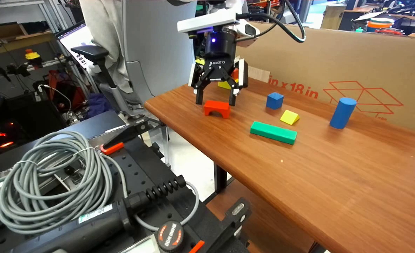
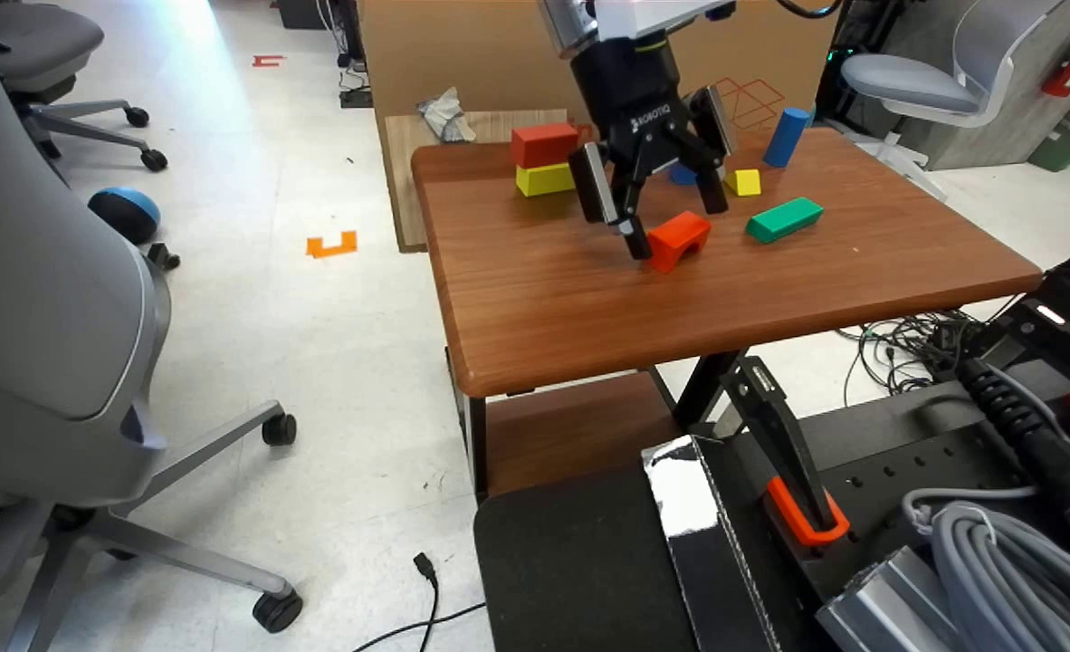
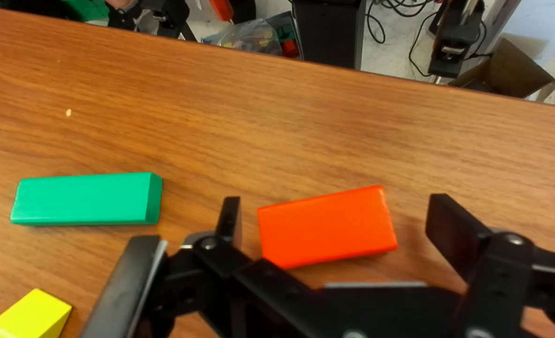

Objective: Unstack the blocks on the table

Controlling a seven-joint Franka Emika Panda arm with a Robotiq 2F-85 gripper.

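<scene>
My gripper (image 1: 216, 99) is open and empty. Its fingertips are apart on either side of a red arch block (image 1: 216, 106), slightly above the table; the arch also shows in the wrist view (image 3: 327, 227) between the fingers. A red block (image 2: 544, 145) rests on a yellow block (image 2: 544, 179); this stack is partly hidden behind the gripper in an exterior view (image 1: 224, 84). A green bar (image 1: 273, 133), a yellow wedge (image 1: 289, 117), a blue cube (image 1: 274, 101) and an upright blue cylinder (image 1: 343, 113) stand separately on the table.
The wooden table (image 2: 535, 308) has a near edge above a black cart holding coiled cable (image 1: 53, 182) and orange-tipped clamps (image 2: 807, 512). A cardboard sheet (image 1: 298, 63) stands along the table's back edge. A grey chair (image 1: 158, 45) is beside the table.
</scene>
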